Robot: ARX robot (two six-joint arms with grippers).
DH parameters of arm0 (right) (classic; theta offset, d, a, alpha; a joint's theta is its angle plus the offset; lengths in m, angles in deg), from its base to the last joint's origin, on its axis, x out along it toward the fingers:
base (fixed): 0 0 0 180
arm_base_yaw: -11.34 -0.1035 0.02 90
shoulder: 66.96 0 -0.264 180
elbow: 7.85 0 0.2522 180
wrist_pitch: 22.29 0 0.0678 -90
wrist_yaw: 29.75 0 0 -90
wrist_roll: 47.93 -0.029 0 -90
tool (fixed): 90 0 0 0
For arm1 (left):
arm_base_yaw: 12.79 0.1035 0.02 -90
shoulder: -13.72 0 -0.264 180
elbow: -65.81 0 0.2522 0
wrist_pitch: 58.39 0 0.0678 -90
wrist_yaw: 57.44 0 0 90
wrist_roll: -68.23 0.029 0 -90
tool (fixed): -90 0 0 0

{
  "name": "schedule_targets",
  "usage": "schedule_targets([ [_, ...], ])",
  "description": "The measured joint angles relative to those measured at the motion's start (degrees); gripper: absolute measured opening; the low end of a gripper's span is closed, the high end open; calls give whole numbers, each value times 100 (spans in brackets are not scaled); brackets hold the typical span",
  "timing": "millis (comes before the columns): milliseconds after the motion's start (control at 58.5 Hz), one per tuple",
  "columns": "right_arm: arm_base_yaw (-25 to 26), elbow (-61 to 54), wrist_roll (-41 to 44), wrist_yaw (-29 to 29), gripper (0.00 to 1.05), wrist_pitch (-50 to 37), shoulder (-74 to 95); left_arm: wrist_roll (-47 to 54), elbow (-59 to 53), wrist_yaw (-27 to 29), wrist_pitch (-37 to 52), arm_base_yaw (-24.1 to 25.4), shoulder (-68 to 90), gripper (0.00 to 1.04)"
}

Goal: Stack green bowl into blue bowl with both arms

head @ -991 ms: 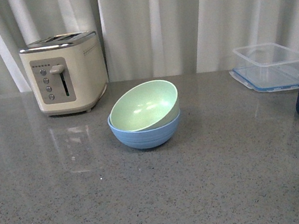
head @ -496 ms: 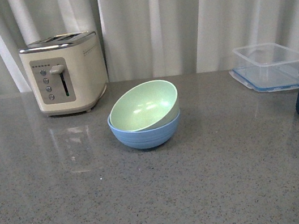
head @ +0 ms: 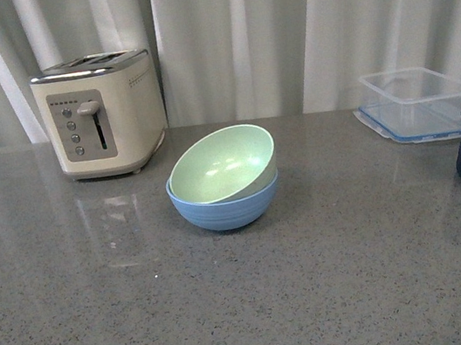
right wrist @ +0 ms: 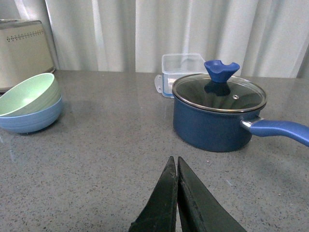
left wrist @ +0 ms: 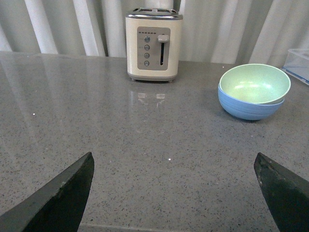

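Currently, findings as observed:
Green bowl: the green bowl (head: 222, 164) sits nested inside the blue bowl (head: 226, 209), tilted, its near rim low and its far rim raised above the blue rim.
Blue bowl: upright on the grey table (head: 236, 313), in front of and to the right of the toaster (head: 100, 114), apart from it.
Toaster: cream body, metal top, lever and four buttons on its front panel; stands at the back of the table against the white curtain (head: 276, 23).
Container: a clear plastic container (head: 413, 102) with a blue-edged lid lies well to the right of the toaster, at the same depth.
Pot: a dark blue pot (right wrist: 219, 113) with glass lid, blue knob and blue handle stands just in front of the container.
Left gripper: left gripper (left wrist: 176, 193) spread wide, nothing between its fingers; bowls and toaster well ahead of it.
Right gripper: right gripper (right wrist: 177, 193) closed, fingertips pressed together, holding nothing; pot ahead of it, bowls far off to one side.
Front view: neither arm visible.
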Motion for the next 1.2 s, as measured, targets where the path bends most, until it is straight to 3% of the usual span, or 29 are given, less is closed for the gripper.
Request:
schedule_targets([
  [239, 0, 0, 0, 0, 1, 328, -330, 0, 0, 0, 0, 0, 0, 98],
  [342, 0, 4, 2, -9, 1, 1248, -1043, 0, 0, 0, 0, 0, 0, 98],
  [530, 0, 4, 9, -7, 2, 1325, -1287, 0, 0, -2, 0, 0, -2, 98],
  [957, 0, 4, 9, -7, 78, 1329, -1290, 0, 0, 0, 0, 0, 7, 98],
  [1026, 0, 4, 9, -7, 95, 1329, -1290, 0, 0, 0, 0, 0, 7, 98],
  [1197, 0, 4, 4, -7, 95, 1329, -1290, 0, 0, 0, 0, 0, 7, 98],
])
